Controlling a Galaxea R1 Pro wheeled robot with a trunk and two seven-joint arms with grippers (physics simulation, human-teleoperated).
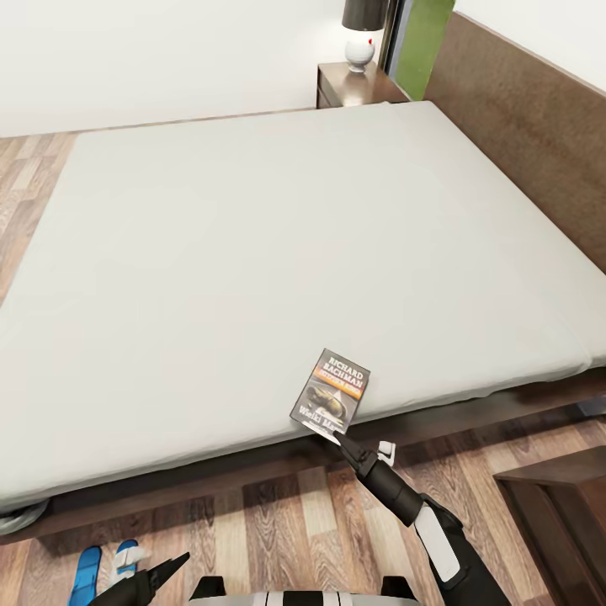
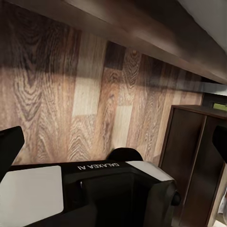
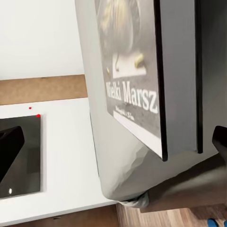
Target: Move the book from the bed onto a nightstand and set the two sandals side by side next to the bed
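Right gripper [image 1: 338,437]: jaws spread, dark tips seen far apart at either side of the right wrist view, reaching up to the near edge of the book [image 1: 331,391] with nothing pinched; whether a tip touches the cover cannot be told. Book lying flat on the bed [image 1: 252,244] at the mattress's near edge, towards the near right corner, cover up, lettering "Wielki Marsz" legible [image 3: 130,97]. Left gripper [image 1: 168,569] low over the wooden floor [image 1: 278,522], jaws spread and empty. Two blue sandals [image 1: 101,566] side by side on the floor just beside the left gripper, near the bed's frame. Nightstand [image 1: 353,84] with lamp [image 1: 362,32] past the bed's far right corner, beside the headboard [image 1: 522,126].
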